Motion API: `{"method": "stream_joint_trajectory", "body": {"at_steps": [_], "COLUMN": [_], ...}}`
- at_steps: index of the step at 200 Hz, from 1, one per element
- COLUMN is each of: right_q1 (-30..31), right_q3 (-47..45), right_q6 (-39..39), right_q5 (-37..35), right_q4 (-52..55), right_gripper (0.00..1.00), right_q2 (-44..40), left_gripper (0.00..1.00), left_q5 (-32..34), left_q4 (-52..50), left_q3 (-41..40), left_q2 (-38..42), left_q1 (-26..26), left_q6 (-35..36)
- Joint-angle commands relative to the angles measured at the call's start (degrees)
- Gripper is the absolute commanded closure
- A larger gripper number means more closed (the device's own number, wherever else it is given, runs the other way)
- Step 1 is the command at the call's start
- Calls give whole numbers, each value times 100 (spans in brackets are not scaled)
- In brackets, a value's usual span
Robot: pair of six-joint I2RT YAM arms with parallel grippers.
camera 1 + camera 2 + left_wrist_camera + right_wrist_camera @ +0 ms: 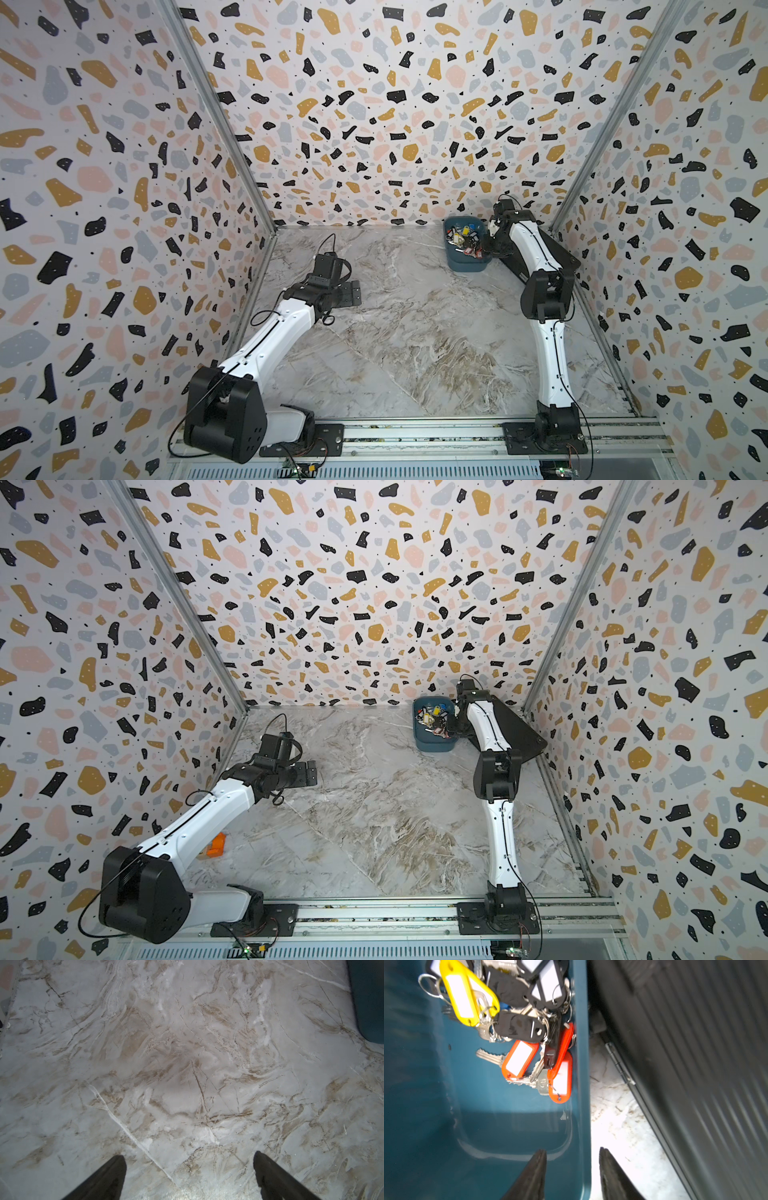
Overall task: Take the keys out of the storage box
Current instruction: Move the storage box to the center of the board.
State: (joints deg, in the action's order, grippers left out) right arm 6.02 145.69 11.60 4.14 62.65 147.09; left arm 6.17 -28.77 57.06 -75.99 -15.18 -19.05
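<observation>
The right gripper (572, 1150) straddles the right wall of the storage box (583, 1084), jaws apart, probably to clamp it and tip out the keys (512, 1022).

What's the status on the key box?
Left gripper open, over the table. Right gripper open, jaws astride the storage box wall, not clamped. Keys piled inside. Black case close beside it.
</observation>
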Motion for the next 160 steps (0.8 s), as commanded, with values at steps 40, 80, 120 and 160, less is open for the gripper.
{"method": "stream_joint_trajectory", "body": {"at_steps": [40, 80, 120, 160], "right_q1": [39, 134, 305, 598], "right_q3": [184, -415, -1791, -3612], "right_q6": [36, -91, -109, 159], "right_q5": [-142, -285, -368, -434], "right_q4": [87, 102, -181, -653], "right_gripper": [81, 96, 100, 100], "right_q2": [-128, -464, -1219, -2255], "left_gripper": [1, 0, 0, 0], "left_q5": [-73, -74, -73, -87], "left_q4": [-15, -32, -49, -63], "left_q3": [200, 218, 242, 252], "left_q2": [-82, -72, -38, 24], "left_q1": [-38, -40, -61, -81], "left_q6": [70, 80, 78, 85]}}
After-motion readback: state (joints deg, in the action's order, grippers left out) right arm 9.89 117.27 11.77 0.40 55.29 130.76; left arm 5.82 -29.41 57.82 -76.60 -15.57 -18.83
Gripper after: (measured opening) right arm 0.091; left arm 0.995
